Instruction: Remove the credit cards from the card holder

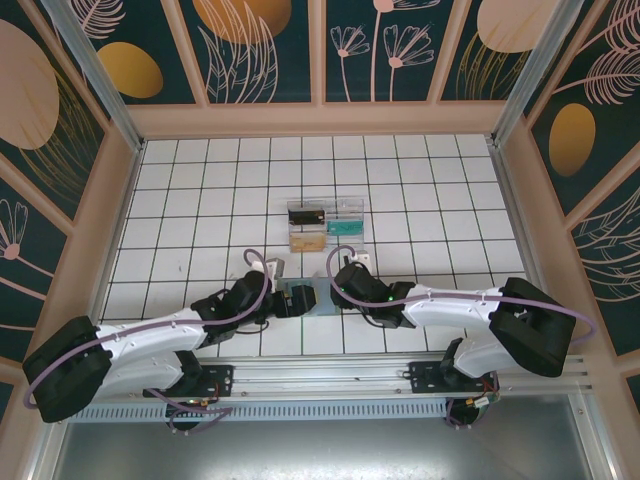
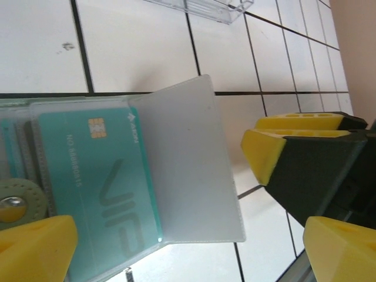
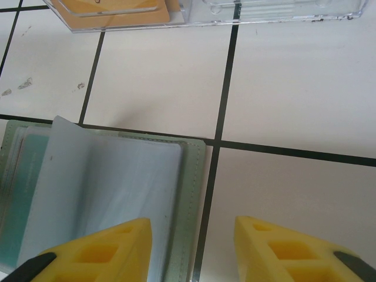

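Note:
The card holder (image 1: 300, 298), a grey-green wallet, lies open on the tiles between my two grippers. In the left wrist view a teal credit card (image 2: 100, 182) marked VIP sits in a clear sleeve, and a frosted sleeve page (image 2: 188, 158) stands up beside it. My left gripper (image 2: 188, 258) is open, its yellow fingers wide on either side of that card and page. My right gripper (image 3: 194, 252) is open too. Its left finger is over the blue-grey sleeve page (image 3: 106, 188), its right finger over bare tile, and the holder's stitched right edge (image 3: 191, 194) lies between them.
A clear plastic compartmented tray (image 1: 325, 225) stands just beyond the holder, with an orange card (image 3: 117, 12) and other cards in it. The right gripper's yellow finger (image 2: 264, 150) is close to the right of the raised page. White tiled table (image 1: 440, 190) lies all around.

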Available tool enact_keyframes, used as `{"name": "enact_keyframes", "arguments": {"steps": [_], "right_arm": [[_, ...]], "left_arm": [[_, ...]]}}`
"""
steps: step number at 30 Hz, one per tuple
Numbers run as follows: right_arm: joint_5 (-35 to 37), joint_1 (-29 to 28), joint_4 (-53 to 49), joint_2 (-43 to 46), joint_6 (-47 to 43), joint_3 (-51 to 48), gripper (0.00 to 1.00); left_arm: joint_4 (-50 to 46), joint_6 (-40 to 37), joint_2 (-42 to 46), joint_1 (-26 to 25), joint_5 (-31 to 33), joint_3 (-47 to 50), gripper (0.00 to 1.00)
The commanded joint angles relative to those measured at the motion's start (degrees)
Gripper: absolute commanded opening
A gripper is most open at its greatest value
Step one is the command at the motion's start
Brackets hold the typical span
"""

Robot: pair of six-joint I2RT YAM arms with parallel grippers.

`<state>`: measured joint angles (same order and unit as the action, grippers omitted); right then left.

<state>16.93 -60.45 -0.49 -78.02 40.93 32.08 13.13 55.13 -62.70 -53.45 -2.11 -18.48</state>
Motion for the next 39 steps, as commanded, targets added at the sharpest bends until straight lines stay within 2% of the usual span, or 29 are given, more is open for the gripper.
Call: {"name": "enact_keyframes", "arguments": {"steps": [1, 5, 8, 13, 15, 22, 27, 33, 39], "right_arm": [[1.79, 0.20, -1.78, 2.41, 1.16, -0.04, 0.42], [-0.16, 0.23, -0.52, 4.86, 0.40, 1.16, 0.41], [-3.72, 0.22, 0.92, 4.10, 0.07, 3.16, 0.37], [-10.91, 0.17, 4.25, 0.09, 1.06, 6.94, 0.29], [-13.07, 0.24, 5.63, -1.69, 1.82, 8.06, 0.27], [-18.93, 0.24, 6.74, -9.51, 3.78, 12.74, 0.25], [-20.44, 0.67, 5.55, -13.52, 6.26, 13.55, 0.23], [-20.73, 1.45, 5.40, -14.17, 8.85, 11.61, 0.23], [-20.54, 2.00, 4.62, -13.42, 9.30, 10.47, 0.23]], "left_arm": [[-4.50, 0.93, 2.05, 0.05, 5.47, 1.16, 0.98], [-8.79, 1.85, 4.04, 0.19, 10.61, 1.68, 0.86], [-10.04, 1.25, 4.43, 0.54, 12.19, 1.96, 0.69], [-10.39, -1.15, 2.23, 0.96, 13.04, 1.30, 0.33], [-10.16, -1.99, 1.09, 0.98, 13.36, 1.08, 0.22], [-7.42, -3.71, -1.58, 1.07, 13.01, 0.98, 0.20], [-5.04, -3.46, -2.44, 1.07, 12.19, 2.28, 0.20], [-3.05, -3.44, -3.48, 1.13, 11.36, 2.66, 0.19], [-3.58, -3.25, -4.45, 1.07, 11.34, 2.32, 0.14]]}}
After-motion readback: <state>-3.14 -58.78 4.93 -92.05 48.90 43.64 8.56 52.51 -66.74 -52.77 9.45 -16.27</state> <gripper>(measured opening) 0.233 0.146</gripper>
